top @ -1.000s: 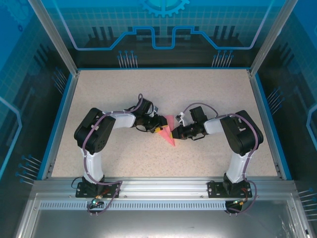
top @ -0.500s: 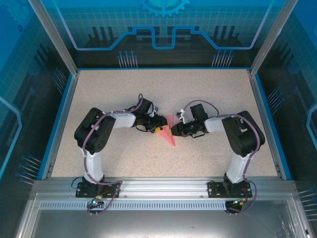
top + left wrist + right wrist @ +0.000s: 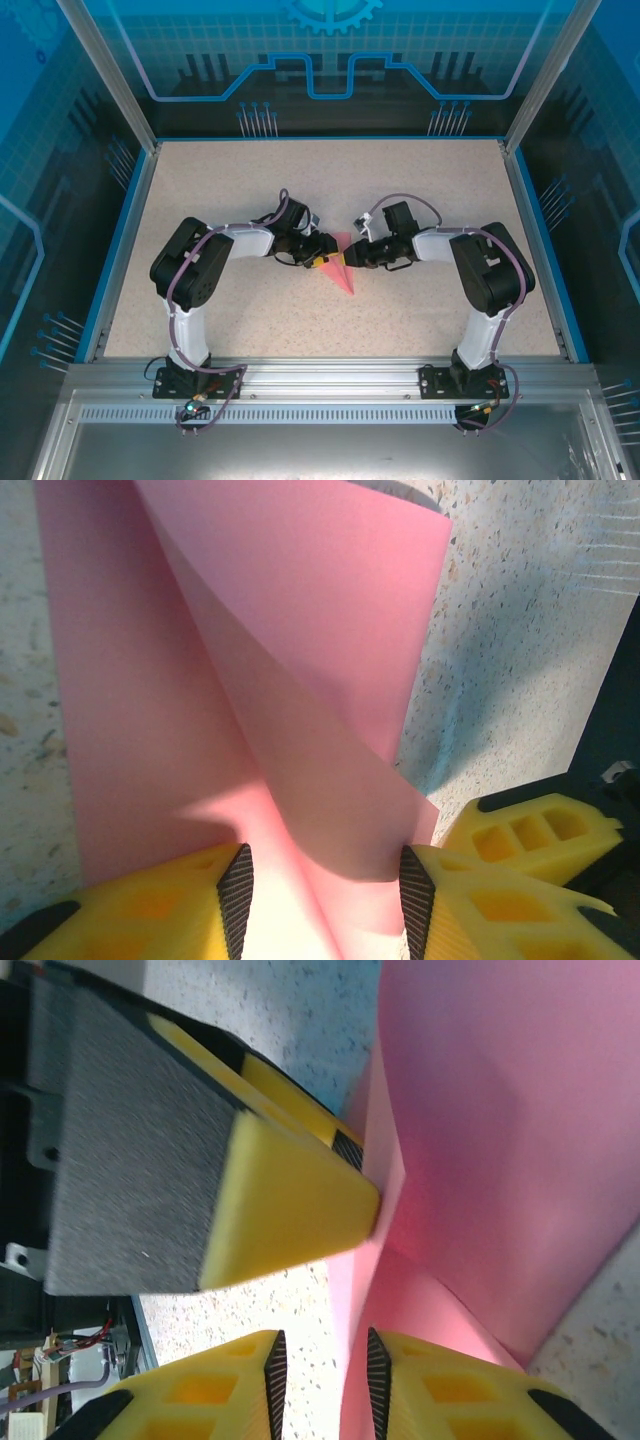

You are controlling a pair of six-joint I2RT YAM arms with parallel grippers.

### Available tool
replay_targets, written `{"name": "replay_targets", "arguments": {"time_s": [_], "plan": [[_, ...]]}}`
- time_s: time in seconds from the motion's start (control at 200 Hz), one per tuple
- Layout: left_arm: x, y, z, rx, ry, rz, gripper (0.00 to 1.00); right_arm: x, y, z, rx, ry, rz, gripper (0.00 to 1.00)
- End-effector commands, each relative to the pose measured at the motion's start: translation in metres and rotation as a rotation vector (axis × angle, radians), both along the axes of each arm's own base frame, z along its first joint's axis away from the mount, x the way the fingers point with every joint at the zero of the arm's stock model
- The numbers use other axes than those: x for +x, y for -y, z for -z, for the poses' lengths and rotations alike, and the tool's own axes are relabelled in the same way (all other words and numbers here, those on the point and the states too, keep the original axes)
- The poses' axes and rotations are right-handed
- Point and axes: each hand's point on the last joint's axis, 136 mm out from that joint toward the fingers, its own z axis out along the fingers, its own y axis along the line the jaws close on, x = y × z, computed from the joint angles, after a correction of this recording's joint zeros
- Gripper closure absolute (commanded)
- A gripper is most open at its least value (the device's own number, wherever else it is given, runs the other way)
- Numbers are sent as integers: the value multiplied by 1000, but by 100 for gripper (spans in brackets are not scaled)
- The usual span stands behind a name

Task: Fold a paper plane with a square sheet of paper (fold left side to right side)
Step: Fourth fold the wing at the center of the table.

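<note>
A: What moved?
B: The right gripper (image 3: pixel 351 258) has shifted away from the near edge, up along the pink paper (image 3: pixel 344 276). Its jaws have parted a bit too. The left gripper (image 3: pixel 326 261) and the paper are in the same spot.

A: Where's the paper?
B: Middle of the table (image 3: pixel 250 180), between the two grippers. It's folded to a pointed shape with the tip toward the near right. In the left wrist view an upper flap curls up off the lower layer.

A: Left gripper state?
B: Jaws apart. The paper runs through the gap and both yellow fingertips (image 3: pixel 160 910) sit on or at its edges. The pads aren't squeezing it. Can't tell how hard the tips bear down.

A: Right gripper?
B: Jaws slightly apart, narrow gap. In the right wrist view the paper's edge enters the gap right beside one pad, and bare table shows between that edge and the other pad. It's not clamped on the paper.

A: Anything touching?
B: In the right wrist view the tip of the left gripper's finger (image 3: pixel 290 1200) meets the paper at the crease. The two grippers are close, on opposite sides of the paper.
</note>
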Motion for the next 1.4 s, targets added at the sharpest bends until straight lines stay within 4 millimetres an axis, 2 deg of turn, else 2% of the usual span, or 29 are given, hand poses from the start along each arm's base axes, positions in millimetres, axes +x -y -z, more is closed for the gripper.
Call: {"name": "replay_targets", "arguments": {"time_s": [0.0, 0.14, 0.53, 0.66, 0.805, 0.955, 1.396], "plan": [[-9, -3, 19, 50, -49, 13, 54, 2, -2, 5, -13, -11, -11, 71], [-9, -3, 19, 50, -50, 14, 54, 3, -4, 4, -10, -13, -17, 74], [-7, -3, 16, 48, -42, 16, 54, 1, -7, 10, -23, -29, -27, 74], [-9, -3, 16, 50, -42, 16, 54, 1, -8, 10, -24, -29, -29, 82], [-9, -4, 17, 51, -43, 16, 54, 1, -6, 11, -38, -30, -28, 94], [-10, -4, 17, 53, -40, 16, 54, 2, -4, 11, -37, -32, -21, 99], [-10, -6, 16, 54, -37, 10, 54, 8, 10, 19, -85, -40, 3, 100]]}}
